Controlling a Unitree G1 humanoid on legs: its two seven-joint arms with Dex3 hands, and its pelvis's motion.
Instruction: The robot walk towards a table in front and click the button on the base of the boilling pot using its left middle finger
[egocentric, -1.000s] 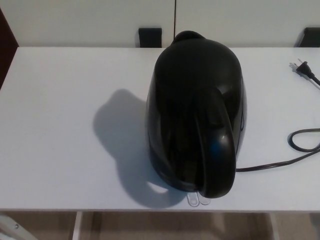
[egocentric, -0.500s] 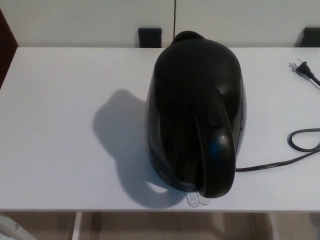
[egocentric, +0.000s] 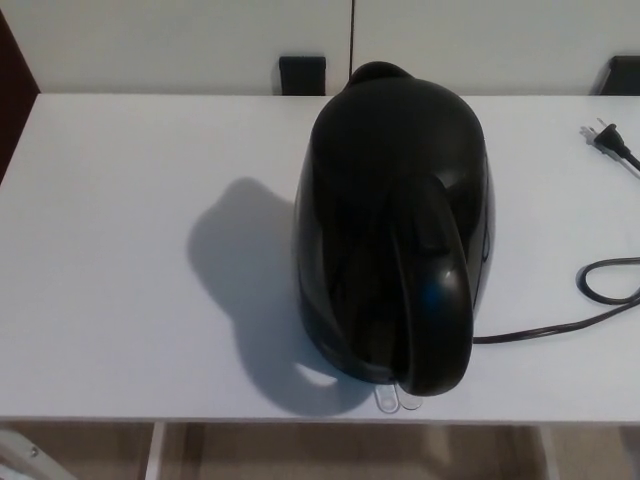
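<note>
A big black boiling pot (egocentric: 390, 230) stands on the white desk (egocentric: 120, 280), a bit right of the middle and close to the front edge. Its curved handle (egocentric: 432, 300) points toward the front edge, and its spout is turned toward the back edge. Right at the foot of the pot, by the front edge, a small clear button (egocentric: 395, 399) sticks out from under the handle. A dark shadow of the pot lies on the desk to its left. A black cord (egocentric: 560, 325) runs out from the bottom of the pot toward the right edge and makes a loop there. The plug (egocentric: 603, 136) lies flat near the back right corner, well apart from the pot. Beyond the back edge there are two small dark blocks, one behind the pot (egocentric: 301, 74) and one at the far right. Neither hand of the robot shows, so you cannot tell if the fingers are spread or closed. Compared with a second ago, the whole picture has slid a tiny bit, but the pot, cord and plug lie in the same places on the desk.
</note>
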